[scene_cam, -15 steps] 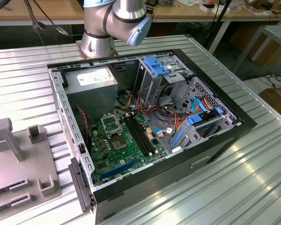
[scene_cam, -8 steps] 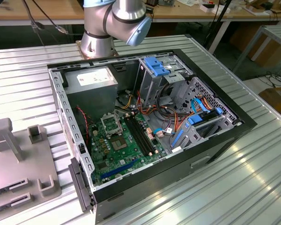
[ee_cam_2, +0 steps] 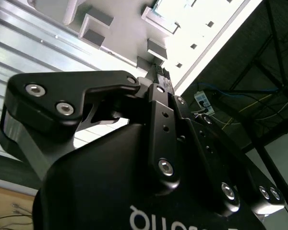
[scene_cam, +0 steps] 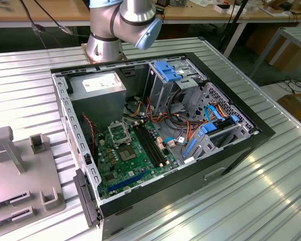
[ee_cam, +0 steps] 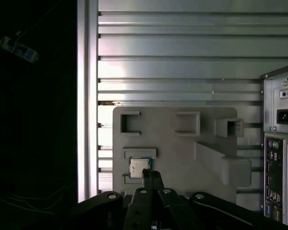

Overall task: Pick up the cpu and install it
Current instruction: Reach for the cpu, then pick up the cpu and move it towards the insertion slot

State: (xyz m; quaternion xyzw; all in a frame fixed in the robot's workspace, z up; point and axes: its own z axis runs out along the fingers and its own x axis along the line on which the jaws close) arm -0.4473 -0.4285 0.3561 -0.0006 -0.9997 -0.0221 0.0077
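Observation:
In the first wrist view the cpu (ee_cam: 138, 167), a small square chip with a silvery top, lies flat in a recess of a grey fixture plate (ee_cam: 182, 153). My gripper (ee_cam: 151, 174) hangs well above the plate, its two black fingertips pressed together beside the chip with nothing between them. In the second wrist view the gripper (ee_cam_2: 159, 75) points at the same grey plate (ee_cam_2: 120, 28). The green motherboard (scene_cam: 135, 160) lies inside the open computer case (scene_cam: 241, 145), with its metal socket frame (scene_cam: 116, 133) near the middle.
The case stands on a ribbed metal table (scene_cam: 271, 201); its rear panel (ee_cam: 281, 158) borders the fixture. The fixture plate (scene_cam: 20, 170) carries upright grey blocks. The arm's base (scene_cam: 108, 40) stands behind the case. A blue drive cage (scene_cam: 168, 70) and cables crowd the case's far side.

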